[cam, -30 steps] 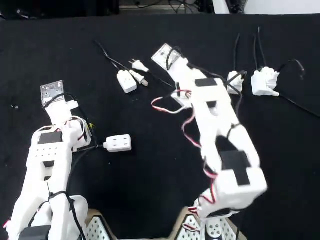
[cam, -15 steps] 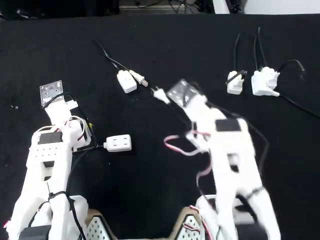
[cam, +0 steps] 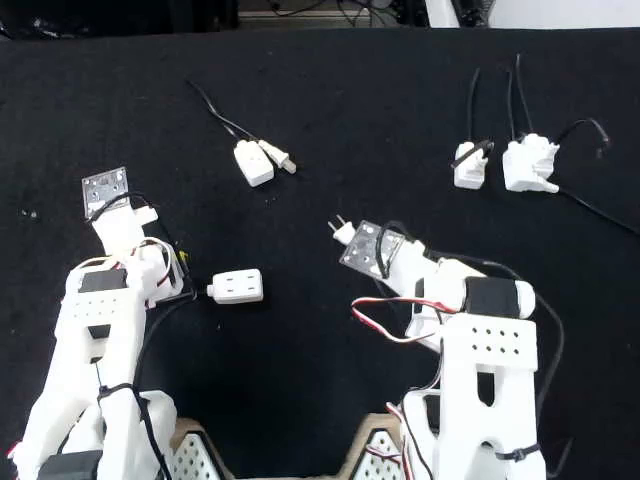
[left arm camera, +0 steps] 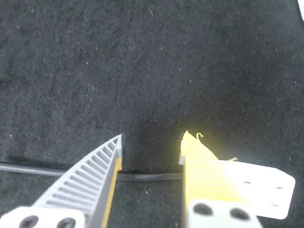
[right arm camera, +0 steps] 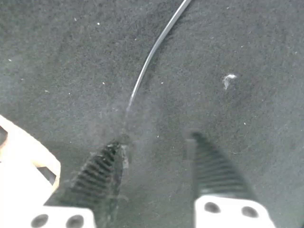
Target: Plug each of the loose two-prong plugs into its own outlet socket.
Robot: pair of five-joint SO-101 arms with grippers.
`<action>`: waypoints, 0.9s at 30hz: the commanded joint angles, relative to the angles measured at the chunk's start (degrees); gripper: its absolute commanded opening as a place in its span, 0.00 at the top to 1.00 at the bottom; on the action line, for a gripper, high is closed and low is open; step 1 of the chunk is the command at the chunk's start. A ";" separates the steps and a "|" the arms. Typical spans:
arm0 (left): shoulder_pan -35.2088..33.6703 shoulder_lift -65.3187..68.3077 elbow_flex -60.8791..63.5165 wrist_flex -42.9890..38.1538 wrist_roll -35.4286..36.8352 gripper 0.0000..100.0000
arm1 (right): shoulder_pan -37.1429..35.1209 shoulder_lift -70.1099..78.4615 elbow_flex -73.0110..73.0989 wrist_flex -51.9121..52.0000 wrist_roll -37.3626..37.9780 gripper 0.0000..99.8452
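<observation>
Blur softens the right wrist view. A thin dark cord [right arm camera: 152,57] runs away from one fingertip of the right gripper [right arm camera: 156,142], and I cannot tell if it is caught there. The jaws stand apart, with only the black cloth bench [cam: 330,90] between them. From above, a small white two-prong plug [cam: 342,230] lies well away from those jaws, its prongs and long axis pointing away from them. The right arm is folded low near its base. The left gripper [left arm camera: 152,137] has its jaws moderately apart, with a black cable [left arm camera: 149,176] crossing between them. A white rectangular outlet block [left arm camera: 266,190] sits just beside one jaw, partly hidden by it.
</observation>
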 commanded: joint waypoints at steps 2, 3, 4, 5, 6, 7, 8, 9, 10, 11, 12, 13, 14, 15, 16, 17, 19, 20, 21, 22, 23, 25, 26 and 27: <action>-0.57 -1.49 -0.40 -0.88 -0.09 0.79 | 0.70 -0.31 -7.08 0.62 -1.14 0.78; -0.57 -1.49 -0.48 -0.88 -0.09 0.79 | -0.35 -0.22 -8.31 0.18 -4.31 0.79; -0.57 -1.49 -0.57 -0.88 -0.09 0.79 | -2.11 -0.13 -8.84 -0.79 -8.18 0.80; -0.57 -1.49 -0.57 -0.88 -0.09 0.79 | -4.13 0.31 -8.75 -2.37 -12.66 0.81; -0.57 -1.49 -0.57 -0.88 -0.09 0.79 | -6.07 1.27 -8.66 -4.40 -17.32 0.81; -0.57 -1.49 -0.57 -0.88 -0.09 0.79 | -8.00 2.68 -8.22 -7.12 -21.45 0.81; -0.57 -1.49 -0.48 -0.88 -0.09 0.79 | -9.76 4.53 -7.87 -10.20 -25.23 0.81; -0.57 -1.49 -0.40 -0.88 -0.09 0.79 | -11.34 6.81 -7.60 -13.10 -28.48 0.81; -0.57 -1.49 -0.40 -0.79 -0.09 0.79 | -12.84 9.54 -7.52 -16.00 -30.95 0.81; -0.57 -1.49 -0.31 -0.79 -0.09 0.79 | -14.33 12.62 -7.52 -18.73 -32.97 0.81; -0.57 -1.49 -0.31 -0.70 -0.09 0.79 | -15.56 15.69 -7.69 -21.19 -34.29 0.81; -0.57 -1.49 -0.31 -0.70 -0.09 0.79 | -16.70 18.95 -7.78 -23.47 -35.16 0.81; -0.57 -1.49 -0.31 -0.70 -0.09 0.79 | -17.58 21.85 -7.96 -25.67 -35.60 0.81; -0.57 -1.49 -0.31 -0.70 -0.09 0.79 | -18.11 24.48 -8.04 -27.87 -35.69 0.81; -0.57 -1.49 -0.31 -0.70 -0.09 0.79 | -18.37 26.95 -8.04 -30.24 -36.04 0.81; -0.57 -1.49 -0.31 -0.70 -0.09 0.79 | -18.37 28.97 -8.04 -32.70 -36.66 0.81; -0.57 -1.49 -0.31 -0.79 -0.09 0.79 | -18.29 32.13 -8.04 -37.10 -37.80 0.81; -0.57 -1.49 -0.31 -0.79 -0.09 0.79 | -18.29 33.36 -8.04 -38.86 -38.42 0.81; -0.57 -1.49 -0.31 -0.79 -0.09 0.79 | -18.37 34.33 -8.04 -40.26 -38.86 0.81; -0.57 -1.49 -0.31 -0.79 -0.09 0.79 | -18.55 35.03 -8.04 -41.49 -39.30 0.81; -0.57 -1.49 -0.31 -0.79 -0.09 0.79 | -18.64 35.56 -8.04 -42.55 -39.82 0.81; -0.57 -1.49 -0.31 -0.79 -0.09 0.79 | -19.08 36.18 -8.13 -44.57 -40.88 0.81; -0.57 -1.49 -0.31 -0.79 -0.09 0.79 | -19.43 36.44 -8.13 -45.36 -41.05 0.81; -0.57 -1.49 -0.31 -0.79 -0.09 0.79 | -19.52 36.53 -7.87 -45.98 -41.32 0.81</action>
